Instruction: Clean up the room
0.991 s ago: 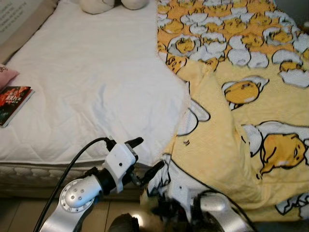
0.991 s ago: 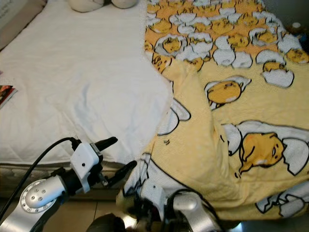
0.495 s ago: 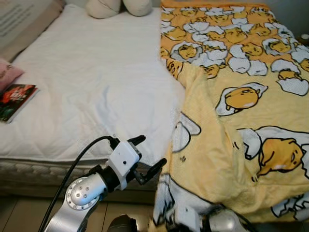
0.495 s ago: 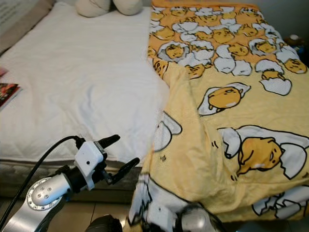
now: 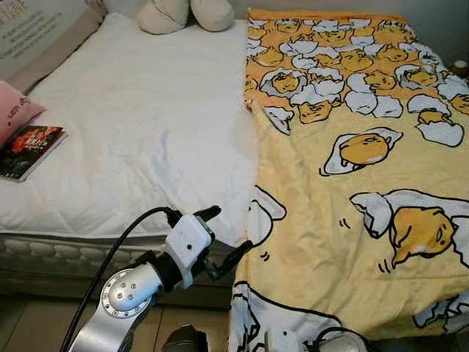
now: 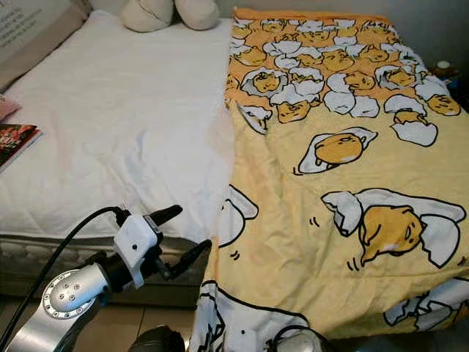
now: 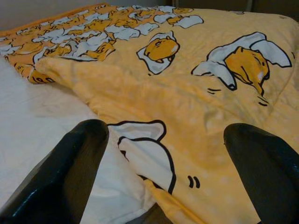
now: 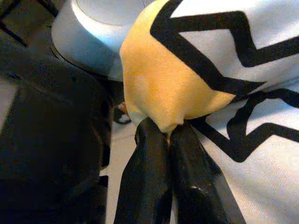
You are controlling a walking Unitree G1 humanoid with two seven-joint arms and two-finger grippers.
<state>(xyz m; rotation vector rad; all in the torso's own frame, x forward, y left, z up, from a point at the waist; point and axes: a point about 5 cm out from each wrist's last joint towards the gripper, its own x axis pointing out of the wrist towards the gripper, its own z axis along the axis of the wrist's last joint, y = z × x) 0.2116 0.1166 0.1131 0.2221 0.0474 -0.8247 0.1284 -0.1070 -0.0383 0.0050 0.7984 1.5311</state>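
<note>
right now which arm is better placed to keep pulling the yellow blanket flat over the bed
Right. The right gripper is already shut on a bunch of the blanket at its foot edge, so it can pull at once. The left gripper is open beside the blanket's edge, gripping nothing, and would first have to grasp the cloth.

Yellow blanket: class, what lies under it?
The yellow blanket lies over a white mattress, bare on the left. Whatever else it covers is hidden.

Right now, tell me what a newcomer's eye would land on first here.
The yellow egg-cartoon blanket covers the bed's right half, its corner pinched in the right gripper at the foot. Beside it lies bare white mattress, and the open left gripper hovers at the blanket's edge. A book rests far left.
</note>
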